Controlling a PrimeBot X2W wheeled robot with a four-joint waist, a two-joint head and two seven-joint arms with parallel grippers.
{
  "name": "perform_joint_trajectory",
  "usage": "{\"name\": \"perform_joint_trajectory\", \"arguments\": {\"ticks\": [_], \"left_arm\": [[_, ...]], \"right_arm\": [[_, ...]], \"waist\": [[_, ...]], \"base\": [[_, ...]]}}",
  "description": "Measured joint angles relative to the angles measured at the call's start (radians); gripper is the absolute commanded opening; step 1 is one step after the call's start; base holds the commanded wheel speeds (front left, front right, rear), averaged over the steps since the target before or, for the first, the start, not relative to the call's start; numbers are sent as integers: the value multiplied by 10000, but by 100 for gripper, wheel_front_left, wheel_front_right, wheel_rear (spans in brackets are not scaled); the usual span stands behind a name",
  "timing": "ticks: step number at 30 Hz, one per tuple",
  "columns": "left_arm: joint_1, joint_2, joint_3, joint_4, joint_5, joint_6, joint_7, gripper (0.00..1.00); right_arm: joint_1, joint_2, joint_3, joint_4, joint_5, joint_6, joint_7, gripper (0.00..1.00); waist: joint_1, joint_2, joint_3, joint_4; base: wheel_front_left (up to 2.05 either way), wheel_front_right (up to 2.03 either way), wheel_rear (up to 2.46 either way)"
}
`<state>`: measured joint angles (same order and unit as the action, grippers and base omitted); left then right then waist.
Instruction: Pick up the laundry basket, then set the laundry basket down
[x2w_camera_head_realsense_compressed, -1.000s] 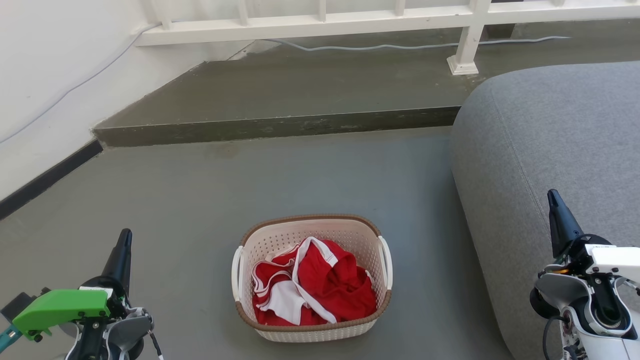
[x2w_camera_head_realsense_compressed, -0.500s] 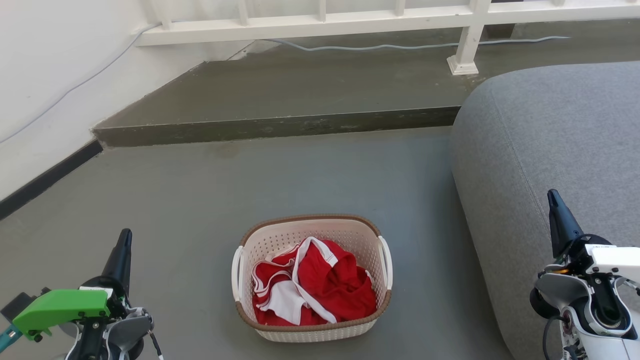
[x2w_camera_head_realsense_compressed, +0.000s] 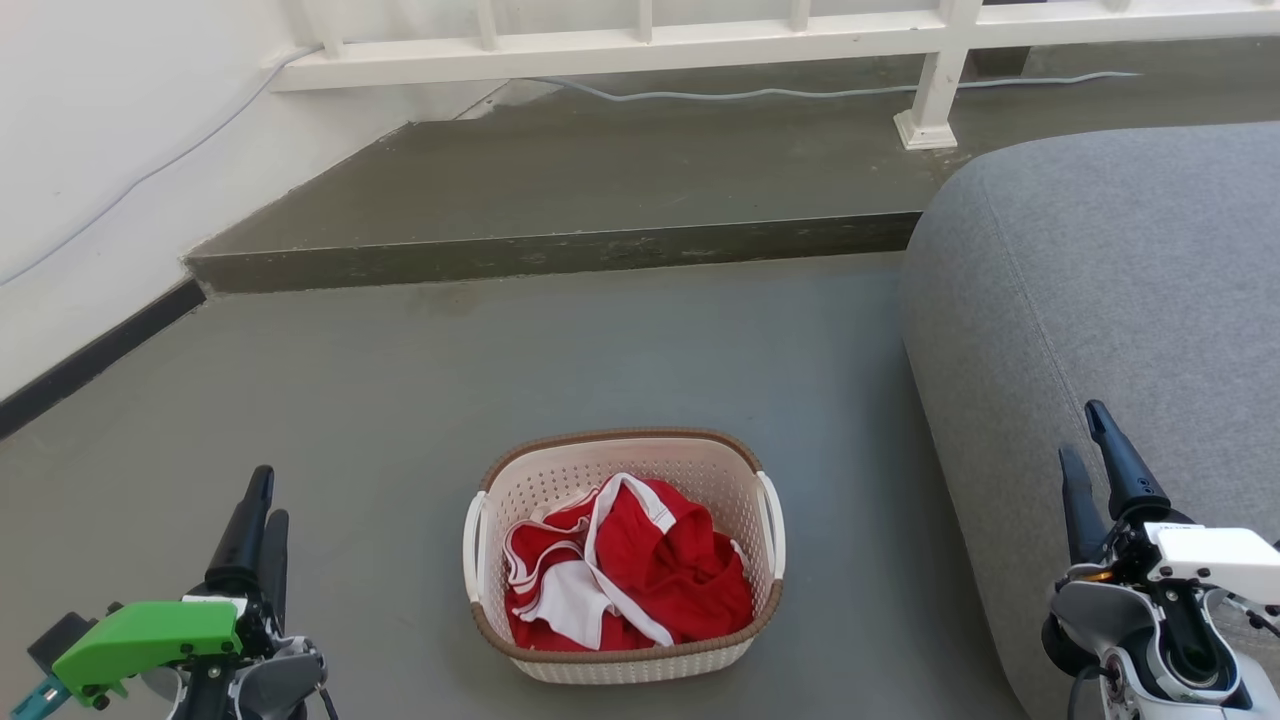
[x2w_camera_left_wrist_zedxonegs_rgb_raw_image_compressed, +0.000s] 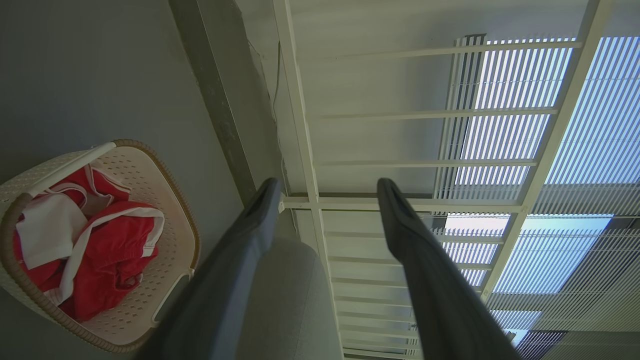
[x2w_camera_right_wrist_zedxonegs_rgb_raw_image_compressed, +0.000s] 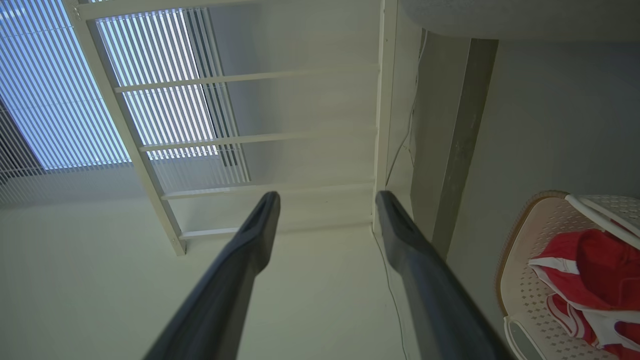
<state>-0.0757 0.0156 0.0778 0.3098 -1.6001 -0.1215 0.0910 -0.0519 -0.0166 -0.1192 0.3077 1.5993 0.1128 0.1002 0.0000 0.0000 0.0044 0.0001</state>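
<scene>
Head view showed the laundry basket (x2w_camera_head_realsense_compressed: 630, 668) standing upright on the grey floor (x2w_camera_head_realsense_compressed: 500, 360), low and centred before the robot, between the left tool (x2w_camera_head_realsense_compressed: 270, 495) and the right tool (x2w_camera_head_realsense_compressed: 1082, 430) and well apart from both. Each tool had its two dark fingers parted with a clear gap, as the wrist views made plain, and neither had hold of anything. A crumpled red and white garment (x2w_camera_head_realsense_compressed: 640, 575) lay inside the basket, below the brown rim (x2w_camera_head_realsense_compressed: 620, 436). By my judgement the basket would be light, the cloth adding little weight. Its perforated plastic walls looked stiff enough to keep their shape yet thin, so a squeeze on a wall might flex it, and smooth plastic could slip between narrow fingers. The left handle (x2w_camera_head_realsense_compressed: 470, 545) and the right handle (x2w_camera_head_realsense_compressed: 776, 535), both white and standing off the sides, looked the proper places to take hold, one tool to each, so that the load would rise level and the garment would not spill. Open floor lay on the basket's left and ahead of it as far as the raised step (x2w_camera_head_realsense_compressed: 550, 255), with the white railing (x2w_camera_head_realsense_compressed: 620, 40) beyond. On the right the rounded edge of a grey cushion (x2w_camera_head_realsense_compressed: 1100, 280) came near the basket, leaving a strip of floor between, so the right tool had the tighter way in.
</scene>
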Motion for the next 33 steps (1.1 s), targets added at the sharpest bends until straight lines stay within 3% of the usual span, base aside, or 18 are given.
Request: {"name": "perform_joint_trajectory", "arguments": {"ticks": [17, 33], "left_arm": [[-11, 63, -499, -431, 803, 0, -600, 100], [-33, 347, -1045, -700, 2704, -2, -1200, 100]], "right_arm": [[-12, -140, 477, -445, -738, 0, -523, 100], [-87, -587, 1373, -788, -2554, 4, -1277, 100]], "waist": [[0, 0, 22, -9], [0, 0, 59, -16]], "base": [[0, 0, 0], [0, 0, 0]]}}
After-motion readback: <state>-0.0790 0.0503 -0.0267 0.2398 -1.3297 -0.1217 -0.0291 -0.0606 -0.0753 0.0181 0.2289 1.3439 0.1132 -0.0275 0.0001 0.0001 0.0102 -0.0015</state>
